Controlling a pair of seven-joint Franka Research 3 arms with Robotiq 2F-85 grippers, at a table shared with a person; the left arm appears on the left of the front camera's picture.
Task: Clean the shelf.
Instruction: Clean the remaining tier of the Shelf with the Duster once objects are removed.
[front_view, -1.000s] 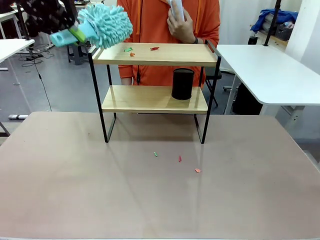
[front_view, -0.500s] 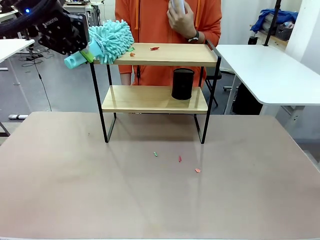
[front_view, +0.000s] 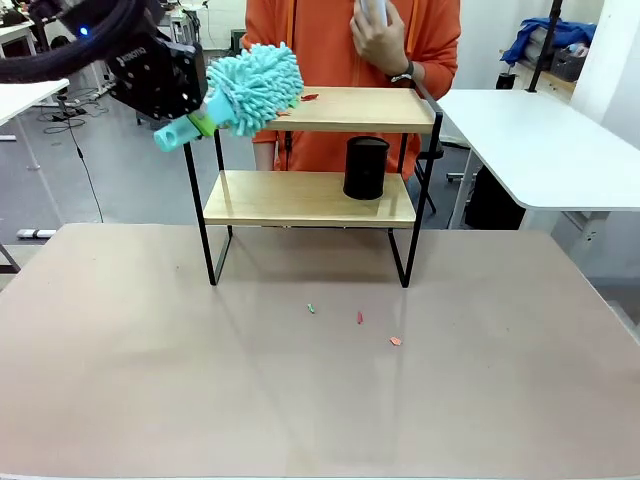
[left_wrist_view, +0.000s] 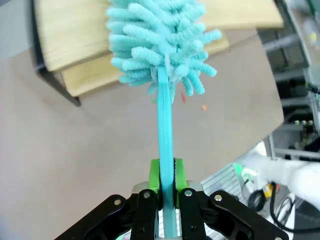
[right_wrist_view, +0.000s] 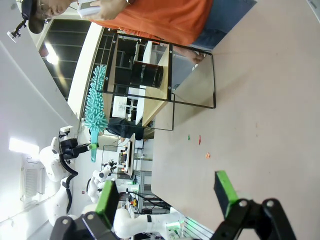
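Note:
The shelf (front_view: 360, 110) stands at the table's far side, with two wooden boards in a black frame. My left gripper (front_view: 203, 124) is shut on the handle of a teal fluffy duster (front_view: 255, 85), whose head lies over the left end of the top board. A red scrap (front_view: 309, 97) sits on that board just right of the duster head. In the left wrist view the green pads (left_wrist_view: 156, 176) clamp the duster's handle (left_wrist_view: 165, 125) beside the shelf's top board (left_wrist_view: 70, 35). My right gripper (right_wrist_view: 166, 195) is open above the table, far from the shelf (right_wrist_view: 165, 75).
A black cylinder (front_view: 365, 167) stands on the lower board. Three small scraps (front_view: 360, 318) lie on the brown table in front of the shelf. A person in orange (front_view: 330, 40) stands behind the shelf with a hand raised, holding a white object (front_view: 372, 10). A white table (front_view: 540, 140) is at the right.
My left gripper has carried the duster right and down along the top board's left end. The green and orange scraps seen there earlier are now under or behind the duster head.

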